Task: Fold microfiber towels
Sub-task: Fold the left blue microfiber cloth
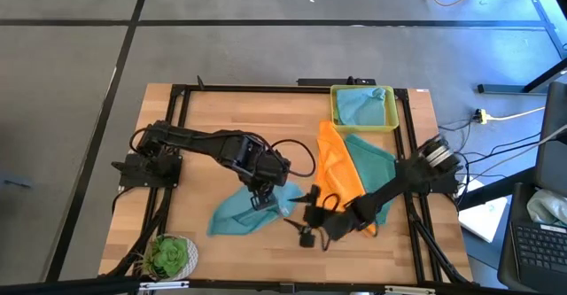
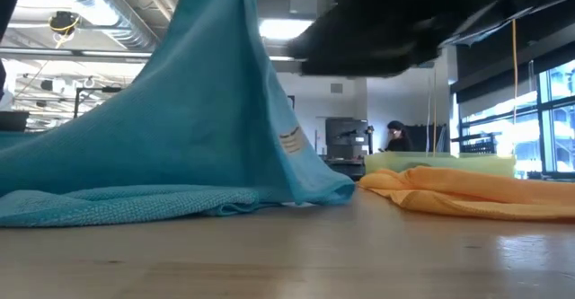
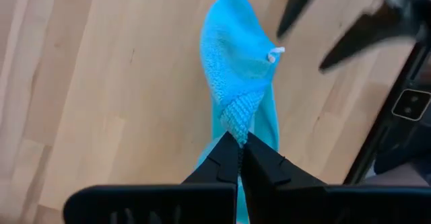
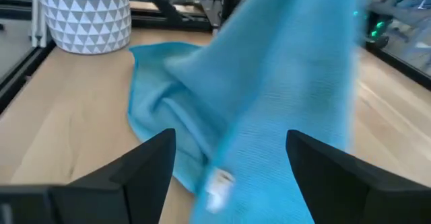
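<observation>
A light blue microfiber towel (image 1: 241,212) hangs from my left gripper (image 1: 262,191), which is shut on it above the table's near middle. It rises like a tent in the low view (image 2: 193,110), its lower part spread on the table. A small white tag (image 4: 217,183) shows on its hanging edge. My right gripper (image 1: 308,217) is open just to the right of it, its fingers standing on either side of the hanging edge (image 4: 269,116); whether they touch it I cannot tell. An orange towel (image 1: 340,176) and a teal towel (image 1: 374,164) lie at the right. My left gripper pinches a bunched point of the light blue towel (image 3: 236,120) between its two fingers, coming from above and pointing steeply down. The cloth hangs below the fingers, gathered in folds, and its lower part (image 2: 117,202) rests on the table.
A yellow tray (image 1: 335,109) with another bluish towel (image 1: 365,105) in it stands at the far right. A potted plant (image 1: 172,256) in a white patterned pot (image 4: 84,12) stands at the near left corner. A black frame (image 1: 182,109) runs round the table.
</observation>
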Action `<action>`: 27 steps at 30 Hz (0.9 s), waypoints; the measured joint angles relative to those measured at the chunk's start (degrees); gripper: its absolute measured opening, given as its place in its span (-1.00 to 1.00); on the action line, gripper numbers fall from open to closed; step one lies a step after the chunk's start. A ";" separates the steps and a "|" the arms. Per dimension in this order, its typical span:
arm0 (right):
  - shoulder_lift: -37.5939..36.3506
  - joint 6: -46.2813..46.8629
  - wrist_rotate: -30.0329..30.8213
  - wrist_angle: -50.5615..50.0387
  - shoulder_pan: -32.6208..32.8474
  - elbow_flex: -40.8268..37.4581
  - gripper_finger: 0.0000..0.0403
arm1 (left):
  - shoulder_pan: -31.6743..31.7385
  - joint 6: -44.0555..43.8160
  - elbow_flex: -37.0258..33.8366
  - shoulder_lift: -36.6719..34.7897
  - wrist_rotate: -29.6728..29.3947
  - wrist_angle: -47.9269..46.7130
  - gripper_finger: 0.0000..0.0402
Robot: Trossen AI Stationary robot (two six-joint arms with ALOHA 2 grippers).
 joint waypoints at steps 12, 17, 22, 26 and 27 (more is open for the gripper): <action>17.34 10.34 21.79 -28.90 1.01 25.17 0.41 | 0.26 3.89 0.00 0.02 2.49 0.00 -1.00; 18.44 18.75 21.08 -34.36 -0.20 25.40 0.41 | -0.57 4.99 0.00 0.02 2.74 0.00 -1.00; 18.62 26.46 19.96 -45.67 -0.28 25.40 0.40 | -1.68 4.90 0.00 0.02 2.59 0.01 -1.00; 17.65 34.21 22.07 -56.50 1.92 25.42 0.29 | -3.03 3.37 0.00 0.02 2.01 0.02 -1.00; 17.60 36.21 23.19 -58.98 2.56 25.42 0.24 | -3.43 2.83 0.00 0.02 1.99 0.00 -1.00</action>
